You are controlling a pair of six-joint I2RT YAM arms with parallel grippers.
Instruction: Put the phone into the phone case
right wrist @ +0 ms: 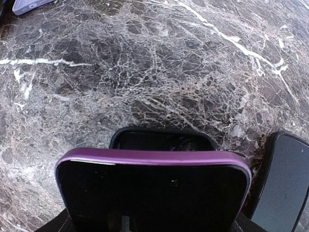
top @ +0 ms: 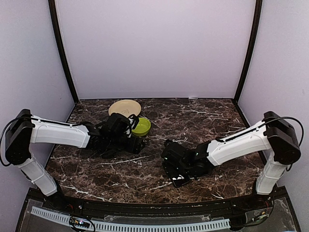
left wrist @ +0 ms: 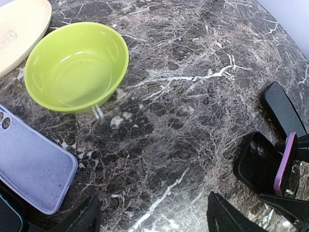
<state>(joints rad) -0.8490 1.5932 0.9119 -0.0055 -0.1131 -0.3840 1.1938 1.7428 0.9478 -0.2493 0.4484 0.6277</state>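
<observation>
The phone (right wrist: 152,193), a dark glossy screen with a purple edge, stands upright in my right gripper (right wrist: 152,215), which is shut on its sides. It also shows edge-on in the left wrist view, the phone (left wrist: 285,164). Under it lies an open black shell (right wrist: 161,139). The pale lavender-blue phone case (left wrist: 34,166) lies flat on the marble, left of my left gripper (left wrist: 153,200); its corner also shows far off, the phone case (right wrist: 29,5). The left gripper is open over bare marble. From above, the left gripper (top: 134,144) and right gripper (top: 173,164) sit close together mid-table.
A green bowl (left wrist: 75,65) and a cream plate (left wrist: 19,34) stand behind the phone case; in the top view these are the bowl (top: 141,126) and plate (top: 124,107). One more black phone (right wrist: 285,186) lies flat right of the held one. Purple walls enclose the table.
</observation>
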